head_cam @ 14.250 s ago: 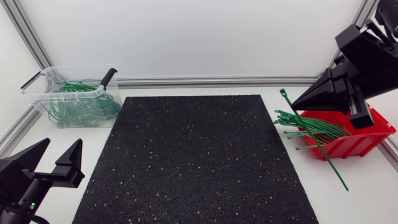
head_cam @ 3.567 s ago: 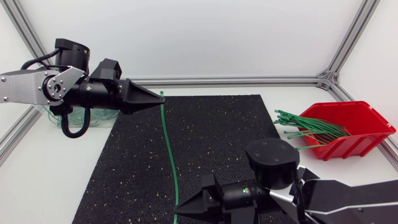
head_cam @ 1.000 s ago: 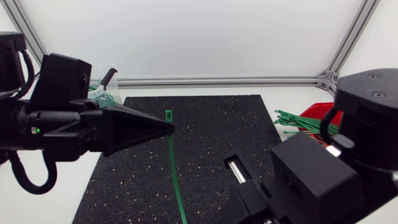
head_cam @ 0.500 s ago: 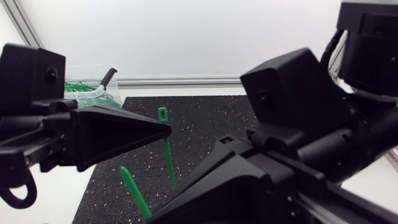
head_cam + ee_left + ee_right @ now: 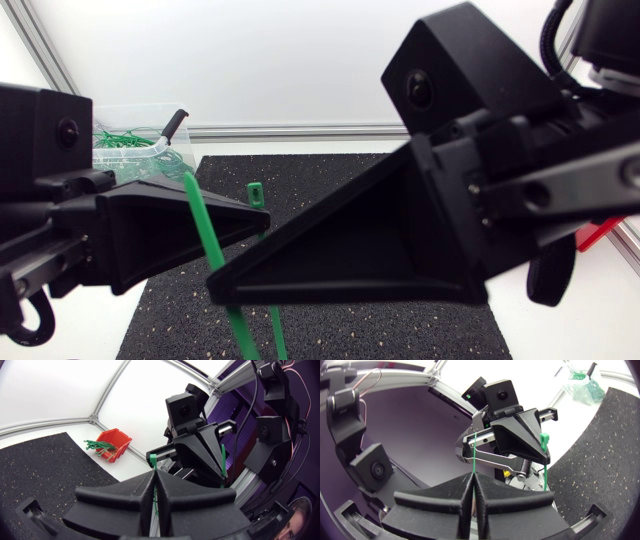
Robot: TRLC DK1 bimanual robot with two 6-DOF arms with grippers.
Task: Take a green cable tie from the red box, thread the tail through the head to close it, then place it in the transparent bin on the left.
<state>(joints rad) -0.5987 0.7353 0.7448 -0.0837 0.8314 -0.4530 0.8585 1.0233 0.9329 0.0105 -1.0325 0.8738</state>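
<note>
Green cable tie [image 5: 202,222] is up off the tabletop, right under the head camera, and both arms have a grip on it! Nearest of all is the right gripper [image 5: 215,290], a broad black wedge entering from the right edge and pointing left. Its two fingers are pressed flat together on the tail part of the strap, and the right wrist view shows the green strip rising out of the seam between them. The tail end [image 5: 188,180] pokes up past the tips, slanting left. Just behind is the left gripper [image 5: 262,212], entering from the left edge, fingers [image 5: 120,495] likewise closed tight on the strap. The square head [image 5: 255,190] stands just above its fingertips. Head and tail end are side by side but apart, and the tail is not yet through the head. Both strands drop down out of the head view, so the bend between them is out of sight. Below lies the black mat [image 5: 330,175], across the middle of the tabletop. Farther back, the transparent bin [image 5: 140,150] sits at the far-left corner with a tangle of closed ties [image 5: 125,138] inside. Over by the right edge is the red box [image 5: 114,442], mostly hidden behind the right arm from above. The left wrist view shows a bundle of loose ties [image 5: 100,449] sticking out over its rim toward the mat.
</note>
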